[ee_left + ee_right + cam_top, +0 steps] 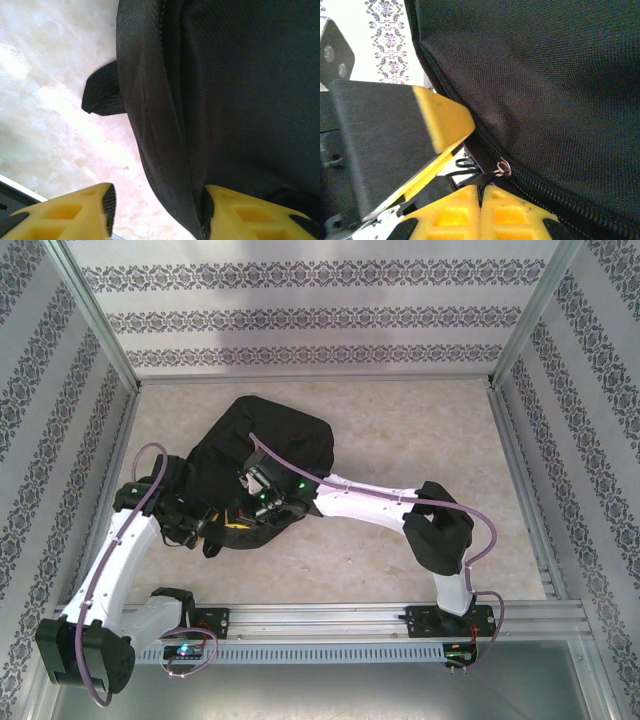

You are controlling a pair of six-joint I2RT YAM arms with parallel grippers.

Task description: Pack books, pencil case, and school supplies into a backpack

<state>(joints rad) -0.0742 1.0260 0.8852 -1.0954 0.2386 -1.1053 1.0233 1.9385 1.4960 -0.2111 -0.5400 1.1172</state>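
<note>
Backpack (pixel 285 435), black, lies flat on beige table (pixel 420 420), left of centre, with both arms reaching over its near end. Right gripper (pixel 481 196) is clenched on the black zipper pull (pixel 487 178); metal ring (pixel 503 167) sits just above the fingertips and zip track (pixel 560 196) runs along the fabric edge. Left gripper (pixel 157 202) has its jaws apart, nothing pinched: the bag's seam edge sits between them, touching one finger, with bare table beside the other. Short strap loop (pixel 102 95) sticks out from the bag's side.
</note>
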